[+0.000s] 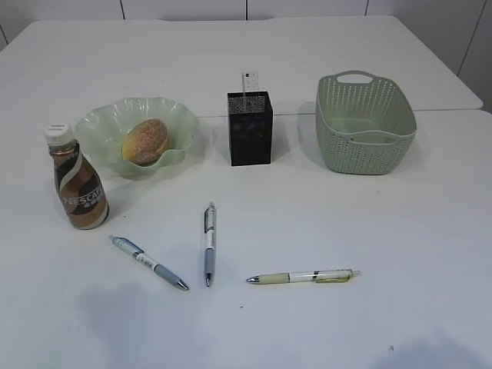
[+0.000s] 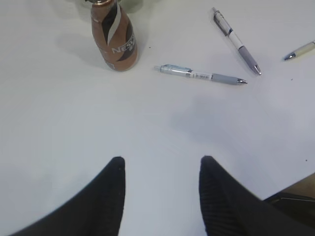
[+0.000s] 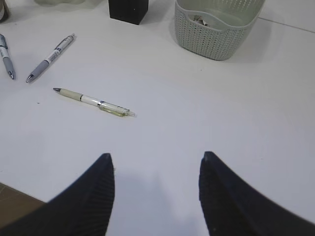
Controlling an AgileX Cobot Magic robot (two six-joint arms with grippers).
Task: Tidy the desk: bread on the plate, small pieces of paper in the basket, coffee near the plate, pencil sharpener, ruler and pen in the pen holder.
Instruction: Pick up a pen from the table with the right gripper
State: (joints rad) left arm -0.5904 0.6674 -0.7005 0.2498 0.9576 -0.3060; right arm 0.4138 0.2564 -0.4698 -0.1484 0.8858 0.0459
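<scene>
Pens remain: three lie loose on the desk (image 1: 369,323), all well apart from the pen holder (image 1: 250,129). Bread (image 1: 145,141) sits in the plate (image 1: 104,123); coffee (image 1: 78,181) stands upright just beside the plate; ruler (image 1: 249,83) stands in the holder; scraps of paper (image 3: 201,19) show inside the basket (image 1: 365,127). Pencil sharpener not visible, possibly already in the holder; cannot confirm.

Left gripper (image 2: 162,169) hovers over bare desk, jaws apart, nothing between them. Right gripper (image 3: 157,164) likewise, jaws apart and empty.

Judged step: pick a pen and drop it in the holder. Pale-yellow pen (image 1: 304,276) lies nearest the right gripper; left grey pen (image 1: 149,263) and middle pen (image 1: 209,244) suit the left arm. Advice: turn the wrist so the jaws close across the barrel, grasp near mid-length to limit tipping, lift clear, tilt upright, and release above the holder's opening without knocking the ruler.
</scene>
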